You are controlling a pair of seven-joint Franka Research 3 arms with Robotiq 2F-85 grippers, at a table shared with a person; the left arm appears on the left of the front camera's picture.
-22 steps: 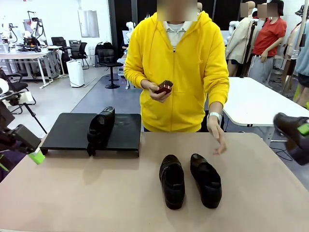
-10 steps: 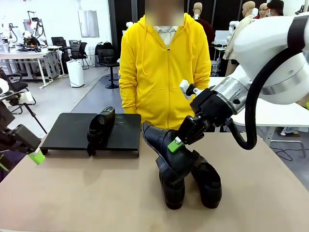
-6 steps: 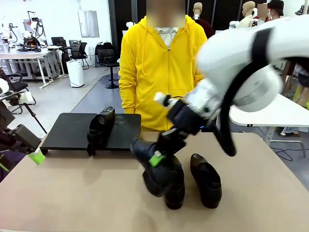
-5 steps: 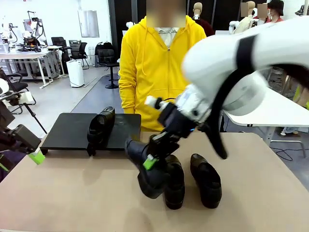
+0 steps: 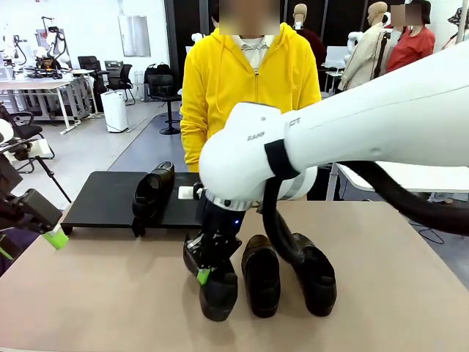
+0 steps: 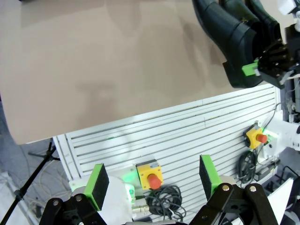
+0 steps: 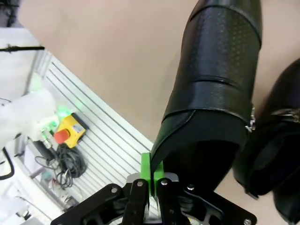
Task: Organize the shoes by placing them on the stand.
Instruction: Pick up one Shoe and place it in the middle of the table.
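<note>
**Right gripper**: fingers pinched almost together on the rim of the held loafer, at the heel end of its opening. In the right wrist view the green pads squeeze the thin leather wall, one on each side of it. The shoe's body runs away from the fingertips, toe farthest off.

**Held loafer, position:** low over the beige table, toe pointing away from the robot, just left of the loafer pair. Whether the toe touches the tabletop cannot be told.

**Loafer pair:** side by side on the table, centre, toes away from the robot.

**Stand**: black, on the table's far left, well apart from the held loafer. It carries a fourth loafer near its middle.

**Left gripper**: fingers wide apart, nothing between them, off the table's near left edge.

**Person**: yellow hoodie, at the far side.
</note>
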